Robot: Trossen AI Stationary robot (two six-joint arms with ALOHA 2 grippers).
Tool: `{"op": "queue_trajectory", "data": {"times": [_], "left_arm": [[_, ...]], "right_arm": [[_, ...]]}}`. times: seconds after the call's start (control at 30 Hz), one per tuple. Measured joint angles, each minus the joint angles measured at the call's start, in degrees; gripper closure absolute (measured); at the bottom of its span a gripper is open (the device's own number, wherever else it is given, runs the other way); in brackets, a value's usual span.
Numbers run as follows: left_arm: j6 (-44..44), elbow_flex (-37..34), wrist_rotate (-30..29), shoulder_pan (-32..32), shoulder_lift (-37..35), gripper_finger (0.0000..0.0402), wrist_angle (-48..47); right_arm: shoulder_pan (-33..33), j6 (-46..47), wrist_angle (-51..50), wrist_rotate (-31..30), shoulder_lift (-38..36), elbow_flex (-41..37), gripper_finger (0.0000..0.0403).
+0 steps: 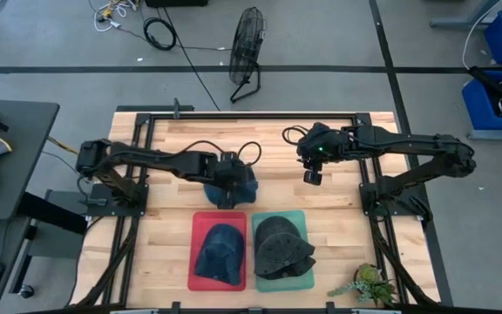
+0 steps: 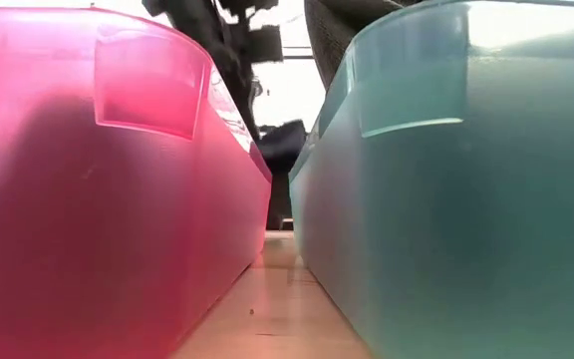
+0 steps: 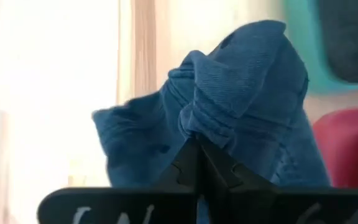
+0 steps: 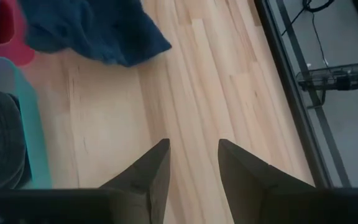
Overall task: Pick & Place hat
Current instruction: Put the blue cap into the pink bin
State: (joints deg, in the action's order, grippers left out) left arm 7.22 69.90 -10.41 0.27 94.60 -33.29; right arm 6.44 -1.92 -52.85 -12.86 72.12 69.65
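A blue knit hat is in my left gripper at mid-table, just beyond the red tray; it fills the left wrist view. The red tray holds another blue hat. The teal tray holds a dark grey hat. My right gripper hovers open and empty above bare wood to the right of the held hat; its fingers show apart in the right wrist view. My left gripper pinches a bunched fold of the blue hat's knit between its two shut fingertips. The fabric gathers into wrinkles at the pinch and the rest of the hat spreads beyond the fingers. Whether the hat's lower part rests on the table cannot be told.
The red and teal trays stand side by side near the front edge, with a narrow gap between them. A small green plant lies at the front right. Black frame rails border the table. Bare wood lies under my right gripper.
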Motion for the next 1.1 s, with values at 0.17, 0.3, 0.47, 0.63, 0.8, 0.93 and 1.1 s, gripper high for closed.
{"op": "queue_trajectory", "data": {"times": [0.17, 0.3, 0.47, 0.63, 0.8, 0.93, 1.1], "left_arm": [[6.9, 2.4, -0.4, -2.9, -4.2, 0.0398, -5.6], [10.6, 3.5, -0.3, -7.9, -8.3, 0.0398, -8.0], [10.8, 3.6, 0.5, -17.1, -12.5, 0.0398, -10.0], [12.1, 3.6, 1.9, -27.5, -13.0, 0.0399, -15.4], [24.7, 3.2, 1.7, -35.3, -10.4, 0.0399, -16.0], [27.0, 2.7, 1.6, -36.9, -9.5, 0.0399, -14.4], [42.7, 2.6, 1.6, -37.1, -9.5, 0.0399, -9.6]], "right_arm": [[0.0, 0.0, -0.5, 0.0, 0.0, 0.0, 0.0265], [0.0, 0.0, -0.6, 0.0, 0.0, 0.0, 0.0265], [0.0, 0.0, -0.8, 0.0, 0.0, 0.0, 0.0265], [0.0, 0.0, -0.8, 0.0, 0.0, 0.0, 0.0265], [0.0, 0.7, -0.6, 0.6, 0.0, 0.0, 0.0265], [0.0, 3.7, -0.3, 0.6, 0.0, 0.0, 0.0265], [0.0, 6.2, -0.3, 0.6, 0.0, 0.0, 0.0265]]}}
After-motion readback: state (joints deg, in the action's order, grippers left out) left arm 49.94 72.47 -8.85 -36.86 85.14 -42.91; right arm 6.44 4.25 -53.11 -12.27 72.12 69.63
